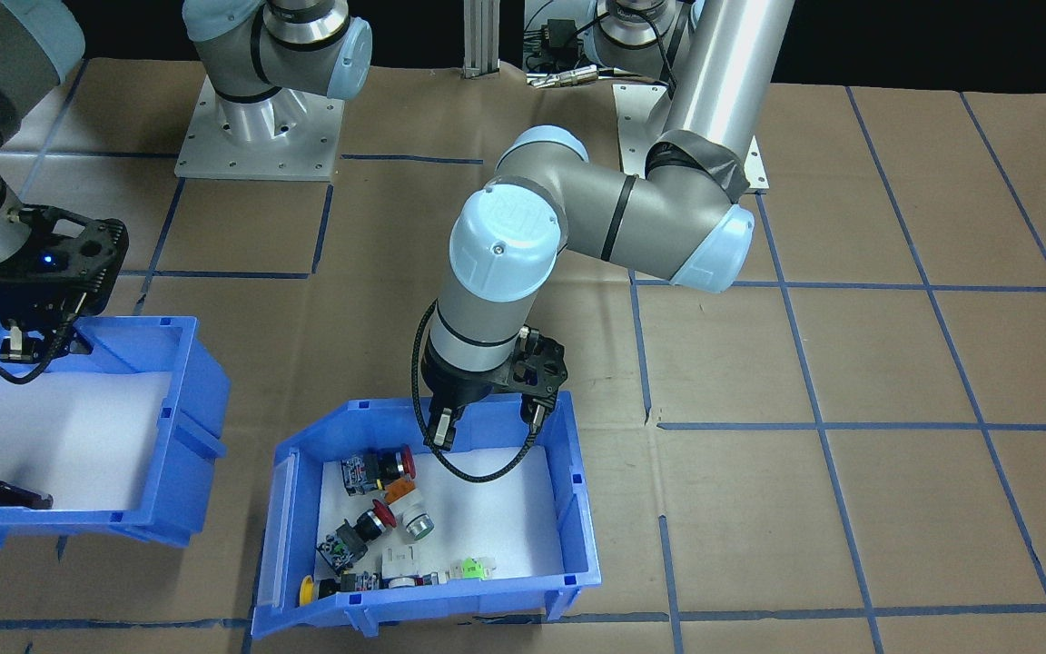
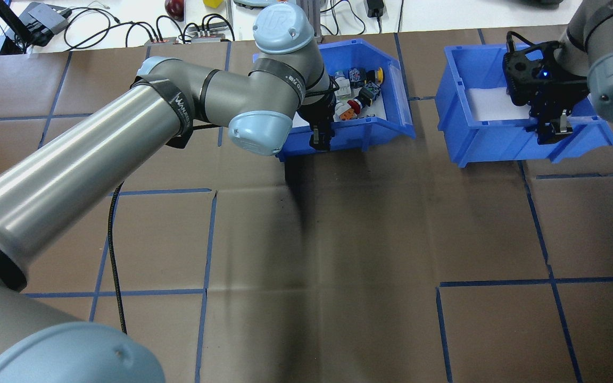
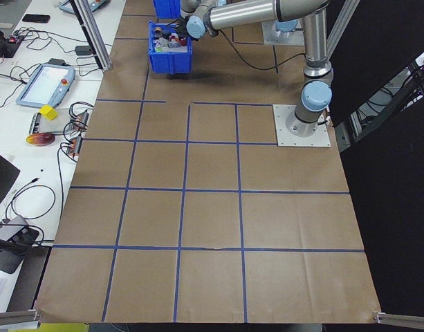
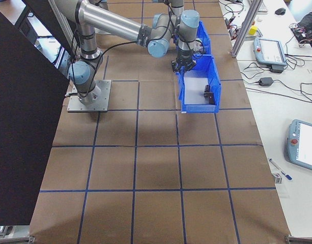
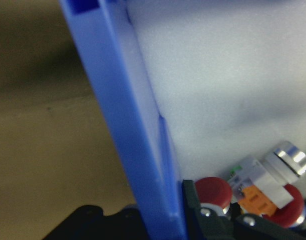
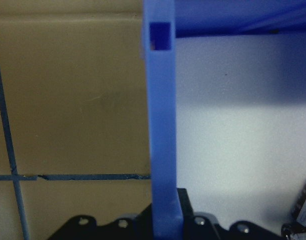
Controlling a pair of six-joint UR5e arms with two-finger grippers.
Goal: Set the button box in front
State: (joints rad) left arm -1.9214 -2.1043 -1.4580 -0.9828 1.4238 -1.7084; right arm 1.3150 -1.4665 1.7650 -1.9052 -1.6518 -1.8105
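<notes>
Grasp step in hand: left gripper (image 1: 484,425) straddles the near wall of the button box (image 1: 577,509), jaws apparently closed on it, box at the worktop's far side; next, judged, slide it into place without tipping.

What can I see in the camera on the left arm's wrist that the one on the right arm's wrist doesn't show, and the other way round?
Only the left wrist view shows the buttons, with red, orange and silver caps, lying on white foam in the button box. Only the right wrist view shows blue tape lines on the brown table, and the other bin with nearly bare foam. Both share a close look at a blue bin wall running between the hand's fingers, with brown table on one side.
</notes>
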